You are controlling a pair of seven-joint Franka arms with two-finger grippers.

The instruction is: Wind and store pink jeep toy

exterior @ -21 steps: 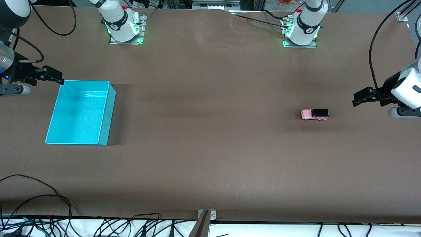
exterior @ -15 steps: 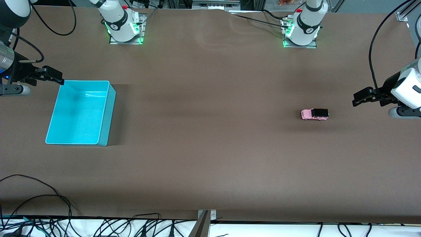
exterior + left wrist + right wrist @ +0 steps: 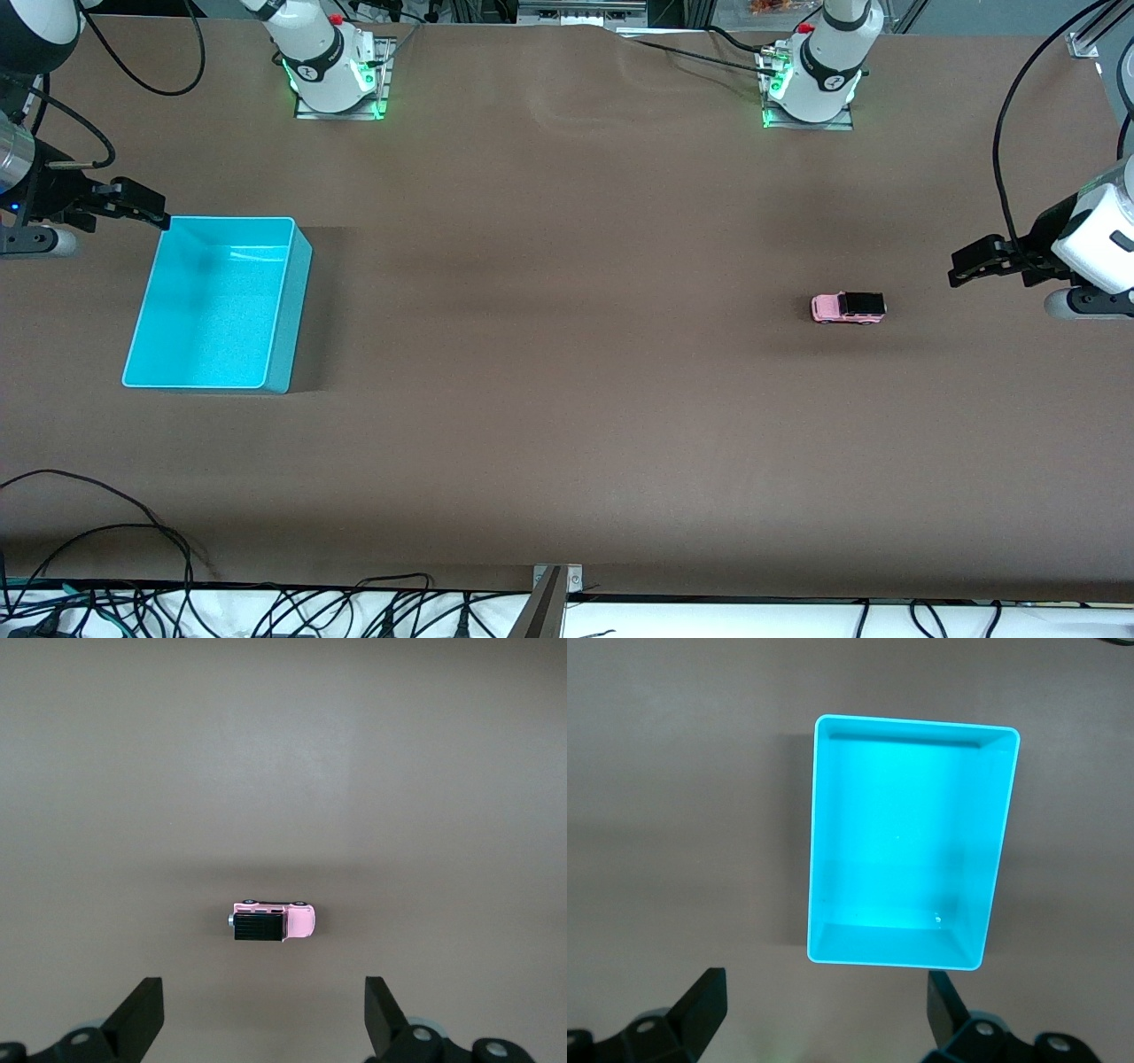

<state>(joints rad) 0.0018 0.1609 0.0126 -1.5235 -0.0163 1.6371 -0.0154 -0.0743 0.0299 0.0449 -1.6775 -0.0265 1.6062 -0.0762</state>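
Your pink jeep toy [image 3: 848, 307] sits on its wheels on the table [image 3: 567, 399] toward the left arm's end; left gripper [image 3: 959, 266] hovers near it, fingers spread, empty; right gripper [image 3: 159, 213] hovers spread beside the cyan bin [image 3: 288, 301], well apart from the toy

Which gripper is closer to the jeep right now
The left gripper, open over bare table beside the jeep. The right gripper, also open, hangs by the bin.

A wide brown table [image 3: 567, 399] fills the room, evenly lit. Black cables [image 3: 133, 602] tangle along its 6 o'clock edge, over a white strip [image 3: 797, 620] beneath.
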